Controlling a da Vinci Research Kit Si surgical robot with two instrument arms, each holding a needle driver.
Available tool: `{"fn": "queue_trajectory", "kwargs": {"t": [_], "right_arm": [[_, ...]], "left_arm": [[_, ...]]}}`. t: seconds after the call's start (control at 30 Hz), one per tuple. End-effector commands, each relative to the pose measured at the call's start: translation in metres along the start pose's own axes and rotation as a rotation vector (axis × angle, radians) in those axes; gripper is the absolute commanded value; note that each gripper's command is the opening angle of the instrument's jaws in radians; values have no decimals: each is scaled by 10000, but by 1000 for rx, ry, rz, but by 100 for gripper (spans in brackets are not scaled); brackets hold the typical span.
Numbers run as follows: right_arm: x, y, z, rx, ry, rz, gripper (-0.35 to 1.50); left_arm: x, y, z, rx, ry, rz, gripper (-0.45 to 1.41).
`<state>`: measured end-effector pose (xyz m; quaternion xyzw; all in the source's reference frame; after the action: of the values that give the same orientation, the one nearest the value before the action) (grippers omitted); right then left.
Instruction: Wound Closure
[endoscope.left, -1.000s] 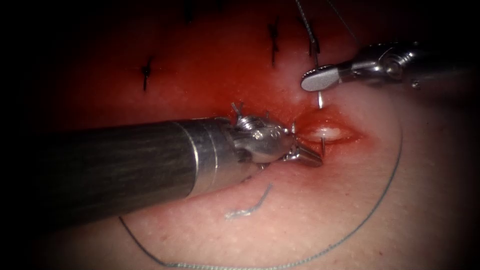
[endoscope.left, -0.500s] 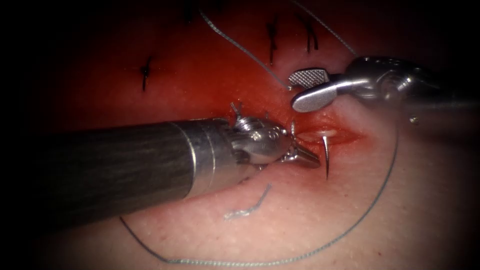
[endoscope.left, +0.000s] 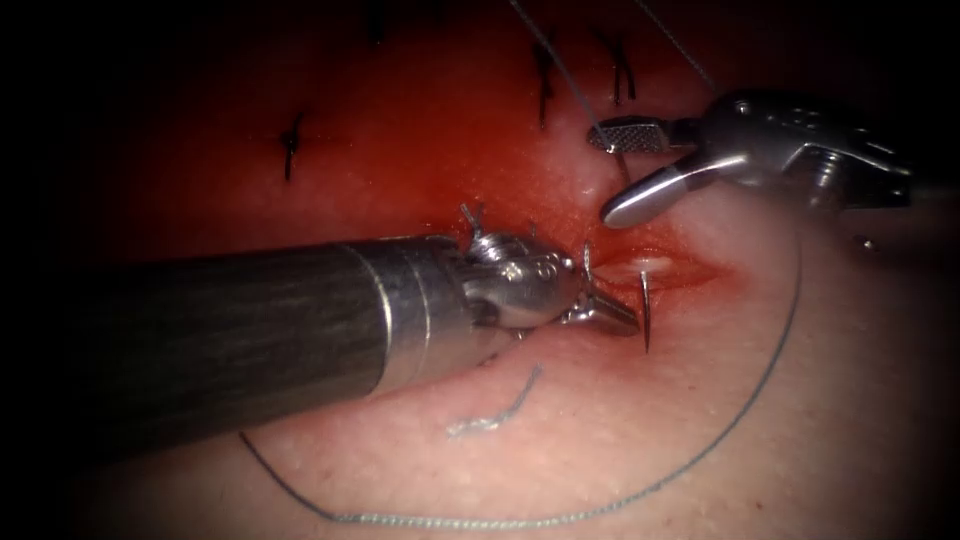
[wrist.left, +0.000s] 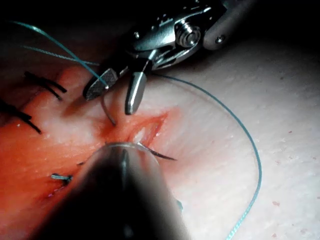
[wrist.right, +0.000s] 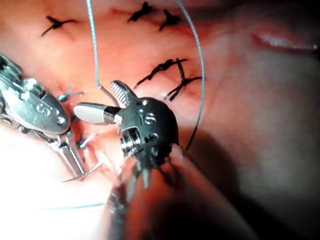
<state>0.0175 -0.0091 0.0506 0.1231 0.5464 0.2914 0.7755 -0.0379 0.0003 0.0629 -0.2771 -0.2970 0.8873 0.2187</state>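
Pale tissue (endoscope.left: 620, 440), stained with red fluid (endoscope.left: 430, 160) round the cut (endoscope.left: 655, 268) and bearing dark stitches (endoscope.left: 291, 148) farther back. Left tool (endoscope.left: 612, 316) reaching in across the tissue, jaws pressing on the tissue beside the needle (endoscope.left: 645, 305), not holding it, at the cut's near lip. Needle passing under the cut, its point end standing out of the near lip and its tail end rising from the far side (wrist.left: 107, 111). Right tool (endoscope.left: 625, 172) poised above the far side of the cut, jaws parted and gripping nothing, with the needle's tail end between them. Thread (endoscope.left: 740, 420) curving in a wide arc over the tissue on the right and near side, another strand running up past the right tool. Short cut end (endoscope.left: 495, 412) lying loose below the left tool.
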Motion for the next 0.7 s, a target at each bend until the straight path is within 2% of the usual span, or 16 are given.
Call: {"fn": "queue_trajectory", "kwargs": {"t": [0.03,0.3,0.37,0.4,0.43,0.47,0.57,0.7], "right_arm": [[5,-4,16,-8,-6,-30,120],[6,2,26,-58,-31,-111,111],[2,2,27,-84,-59,-140,51],[2,2,27,-84,-59,-140,51],[-1,0,26,-100,-68,-144,-17],[-3,-2,24,-119,-78,-152,-35],[-9,-6,18,-174,-126,-60,-35],[-17,-8,14,-113,-177,60,-35]], "left_arm": [[5,-2,6,1,-2,1,-45],[5,-1,6,1,-5,6,-45],[5,-1,5,1,-5,7,-45],[5,-1,5,1,-5,7,-45],[5,-1,5,0,-5,7,-45],[5,0,5,0,-8,7,-45],[4,0,4,-1,-11,8,-45],[4,1,4,-1,-11,13,-45]]}}
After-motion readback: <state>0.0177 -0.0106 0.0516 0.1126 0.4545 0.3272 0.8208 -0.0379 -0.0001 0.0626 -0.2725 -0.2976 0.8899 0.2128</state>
